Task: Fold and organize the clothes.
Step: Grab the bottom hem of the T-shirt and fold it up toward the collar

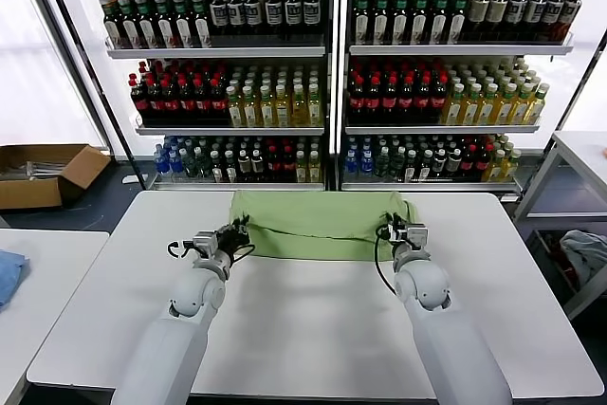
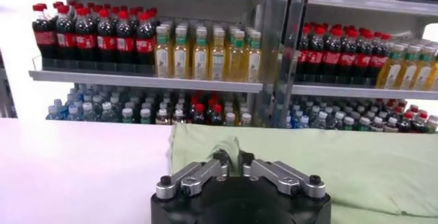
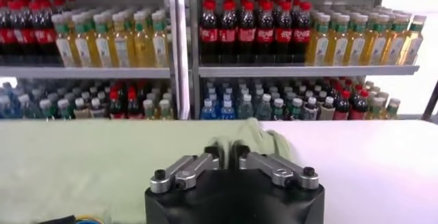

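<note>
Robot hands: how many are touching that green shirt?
2. The left gripper pinches the green shirt at its left edge; the right gripper pinches its right edge. Both are above the white table.

A shop-like test room is suggested: stocked drink shelves (image 1: 332,73) are seen at the far side, white tables (image 1: 303,320) nearer.

Bright, even light, strong white glare from the windows (image 1: 38,64) beyond the left gripper (image 1: 239,230), soft shadows beneath both arms on the table (image 1: 303,329), wrist-view bottles (image 2: 205,54) slightly soft
</note>
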You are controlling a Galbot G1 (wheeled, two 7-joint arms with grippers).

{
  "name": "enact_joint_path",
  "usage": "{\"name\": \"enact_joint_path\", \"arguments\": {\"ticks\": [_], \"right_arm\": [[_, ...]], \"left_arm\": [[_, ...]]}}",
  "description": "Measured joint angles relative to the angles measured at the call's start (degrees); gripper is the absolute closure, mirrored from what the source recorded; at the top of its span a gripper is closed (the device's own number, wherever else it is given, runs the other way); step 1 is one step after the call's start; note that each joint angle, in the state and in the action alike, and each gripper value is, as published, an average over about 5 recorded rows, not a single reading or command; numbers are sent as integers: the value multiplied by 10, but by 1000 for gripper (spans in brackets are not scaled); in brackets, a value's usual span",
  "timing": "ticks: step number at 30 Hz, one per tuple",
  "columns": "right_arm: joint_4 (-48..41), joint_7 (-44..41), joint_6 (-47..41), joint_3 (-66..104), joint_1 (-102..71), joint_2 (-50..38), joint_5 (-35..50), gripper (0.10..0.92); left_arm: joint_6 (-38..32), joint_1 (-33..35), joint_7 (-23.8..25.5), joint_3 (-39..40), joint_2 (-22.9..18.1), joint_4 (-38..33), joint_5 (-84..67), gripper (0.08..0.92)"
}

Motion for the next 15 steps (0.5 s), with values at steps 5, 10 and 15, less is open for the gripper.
{"name": "enact_joint_path", "arguments": {"ticks": [5,10,15], "right_arm": [[5,21,4,5,2,3,25,406],[41,41,-4,12,-13,-8,38,264],[90,50,-16,23,-48,-28,39,206]], "left_arm": [[10,3,-10,-3,4,-10,2,508],[21,14,-19,-7,9,-27,6,370],[35,36,-23,-12,17,-57,13,230]]}}
